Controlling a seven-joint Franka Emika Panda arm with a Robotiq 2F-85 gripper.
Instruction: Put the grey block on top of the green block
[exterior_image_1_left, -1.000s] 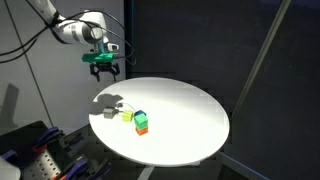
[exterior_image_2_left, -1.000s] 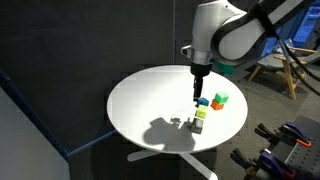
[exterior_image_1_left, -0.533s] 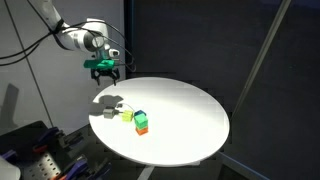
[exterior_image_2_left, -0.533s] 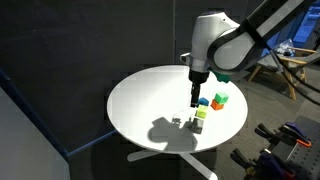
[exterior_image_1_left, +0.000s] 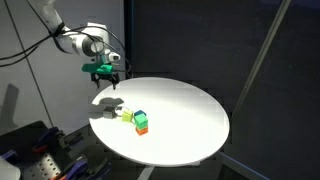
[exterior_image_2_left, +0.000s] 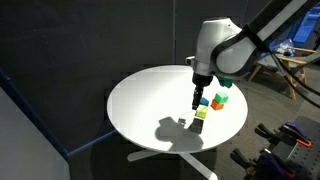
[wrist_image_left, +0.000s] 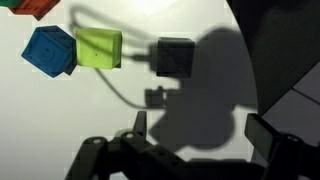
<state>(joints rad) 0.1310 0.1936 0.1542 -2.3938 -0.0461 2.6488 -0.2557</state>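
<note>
My gripper (exterior_image_1_left: 104, 72) hangs in the air over the round white tabletop (exterior_image_1_left: 180, 110), clear of every block. Its jaws stand wide apart and grip nothing. In the wrist view the two dark fingers (wrist_image_left: 140, 125) rise from the bottom edge, one toward 7 o'clock and one toward 5 o'clock, with bare tabletop showing between them.

The grey block (wrist_image_left: 175, 57) sits flat on the tabletop at roughly 12 o'clock from the gap between my fingers, a little to the 11 o'clock side. It lies inside the dark shadow (wrist_image_left: 215, 70) that my arm and gripper throw across the surface, so its colour reads very dim. Nothing rests on it and nothing touches it.

At 9 o'clock from the grey block, near it but with a gap, stands the yellow-green block (wrist_image_left: 98, 48). The blue block (wrist_image_left: 48, 50) is close against the yellow-green one's 9 o'clock side, turned at a slight angle. I cannot tell whether those two touch. At 11 o'clock from the blue block, cut off by the frame's top edge, is a corner of the orange block (wrist_image_left: 30, 8).

The green block (exterior_image_2_left: 219, 100) shows in an exterior view, on top of the orange block, at about 3 o'clock from the blue block. It is the member of the cluster farthest from the grey block. The orange block is right beneath it. The top of the green block is bare.
</note>
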